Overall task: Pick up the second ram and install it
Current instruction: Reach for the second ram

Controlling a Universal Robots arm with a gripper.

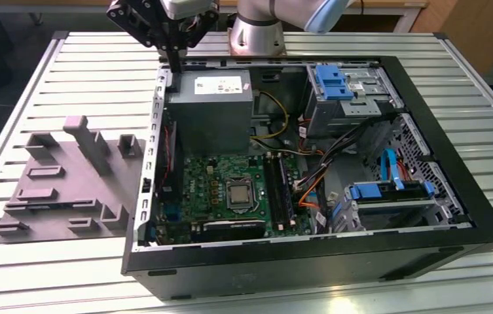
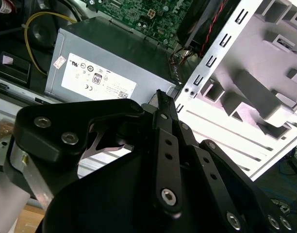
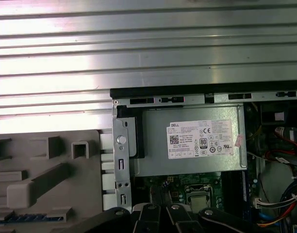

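- The fingers (image 1: 173,62) look drawn together, with nothing seen between them. In the exterior view they hang over the eleven o'clock corner of the computer case (image 1: 316,258), beside the power supply (image 1: 209,111).
- The second ram (image 3: 22,217) is probably the thin dark, blue-flecked strip lying in the grey tray (image 1: 80,190), at nine o'clock from the case. I can't be sure.
- A good pick would open the fingers first, then grip the stick's flat faces near mid-length.
- Seating it would need square alignment over the memory slots (image 1: 279,186) and an even press.

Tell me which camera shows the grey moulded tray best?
The exterior view: the whole grey tray lies on the slatted table, at that view's left of the computer case. Both wrist views catch part of it.
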